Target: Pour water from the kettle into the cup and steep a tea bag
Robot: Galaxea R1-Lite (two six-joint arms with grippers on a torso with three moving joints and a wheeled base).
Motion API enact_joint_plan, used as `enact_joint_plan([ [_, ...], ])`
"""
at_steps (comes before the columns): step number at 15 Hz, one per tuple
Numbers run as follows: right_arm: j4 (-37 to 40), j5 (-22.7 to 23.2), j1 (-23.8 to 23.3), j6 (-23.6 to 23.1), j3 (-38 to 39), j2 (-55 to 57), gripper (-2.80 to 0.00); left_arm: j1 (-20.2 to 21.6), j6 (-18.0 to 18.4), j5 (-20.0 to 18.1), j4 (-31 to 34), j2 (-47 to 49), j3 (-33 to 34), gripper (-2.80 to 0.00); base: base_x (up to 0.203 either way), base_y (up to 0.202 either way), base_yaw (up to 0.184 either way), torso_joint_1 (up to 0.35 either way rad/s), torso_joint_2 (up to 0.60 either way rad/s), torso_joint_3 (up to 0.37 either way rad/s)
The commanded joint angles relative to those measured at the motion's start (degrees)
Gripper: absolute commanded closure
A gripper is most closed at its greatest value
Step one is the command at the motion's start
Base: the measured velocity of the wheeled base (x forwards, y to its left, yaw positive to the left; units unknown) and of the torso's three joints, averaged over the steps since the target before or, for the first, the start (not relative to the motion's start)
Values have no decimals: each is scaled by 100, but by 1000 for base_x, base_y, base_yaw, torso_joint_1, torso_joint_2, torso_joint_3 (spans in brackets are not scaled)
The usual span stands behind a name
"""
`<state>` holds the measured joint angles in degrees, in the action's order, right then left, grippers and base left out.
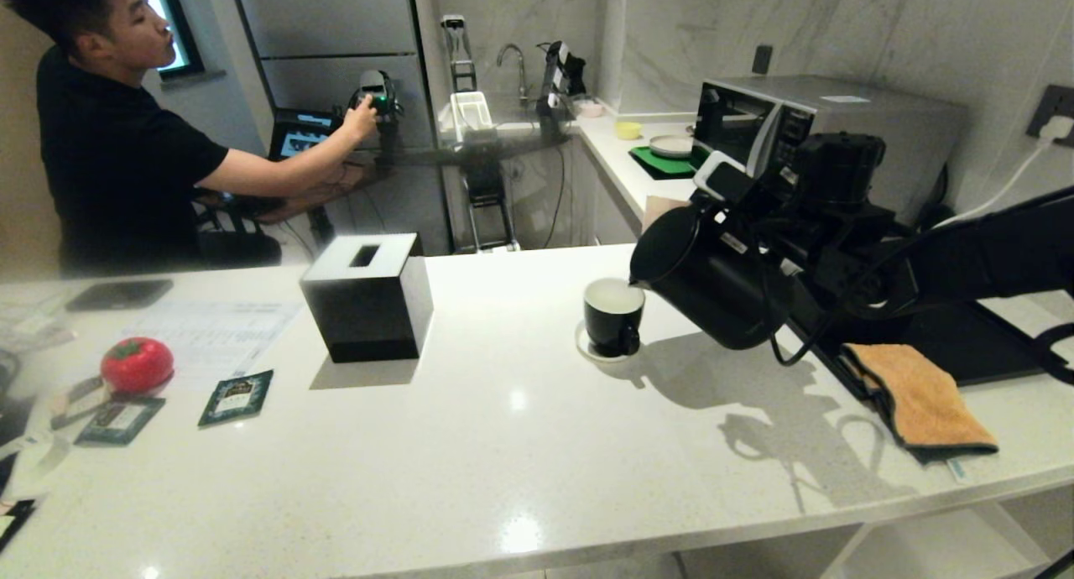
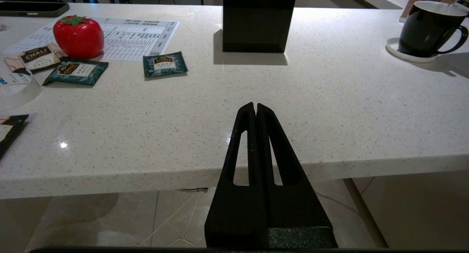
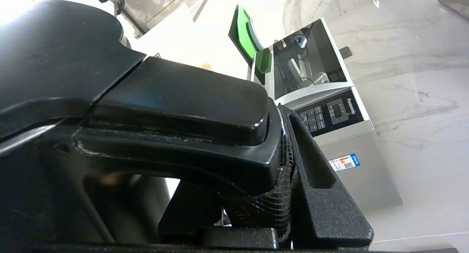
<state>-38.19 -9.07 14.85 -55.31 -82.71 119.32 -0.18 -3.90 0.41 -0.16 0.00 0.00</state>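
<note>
Black kettle (image 1: 713, 285) handle: my right gripper (image 3: 282, 165) is pinching it, tilting the spout over the cup (image 1: 613, 315) just beyond my fingertips. Overtilting risks spillage. Left gripper (image 2: 255, 108) pressed together.

Matte black kettle (image 1: 713, 281) tipped, spout over black white-lined cup (image 1: 613, 317) on white saucer (image 1: 590, 350)

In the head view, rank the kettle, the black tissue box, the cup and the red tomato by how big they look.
1. kettle
2. black tissue box
3. cup and red tomato: look about alike, so unranked.
</note>
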Motion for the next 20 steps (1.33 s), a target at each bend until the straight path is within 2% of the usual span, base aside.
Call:
enact_joint_plan([
  [1, -22, -7, 1, -33, 1, 3, 0, 1, -5, 2, -2, 9, 0, 0, 0, 0, 0, 0, 0, 0],
  [12, 4, 46, 1, -64, 18, -14, 0, 1, -5, 2, -2, 4, 0, 0, 0, 0, 0, 0, 0, 0],
  [20, 13, 54, 1, -296, 36, -49, 0, 1, -5, 2, -2, 0, 0, 0, 0, 0, 0, 0, 0, 0],
])
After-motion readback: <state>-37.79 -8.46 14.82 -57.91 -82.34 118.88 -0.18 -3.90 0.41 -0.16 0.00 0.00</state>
